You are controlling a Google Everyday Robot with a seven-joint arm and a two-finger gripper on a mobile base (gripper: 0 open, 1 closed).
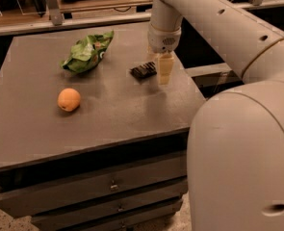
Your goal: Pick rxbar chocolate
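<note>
Chocolate bar (144, 70) sits near the table's (112, 119) right edge, with the gripper (164, 70) low, right beside it. It's loose, not clamped. I'd centre it across the bar's narrow width before squeezing.

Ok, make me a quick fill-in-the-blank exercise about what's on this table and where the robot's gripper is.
1. The snack bar has a ___ wrapper.
2. The round fruit on the table is ___ in colour.
3. The crumpled bag is ___.
4. Of these three things, the gripper, low over the table, is nearest the ___.
Missing words: black; orange; green; snack bar.
</note>
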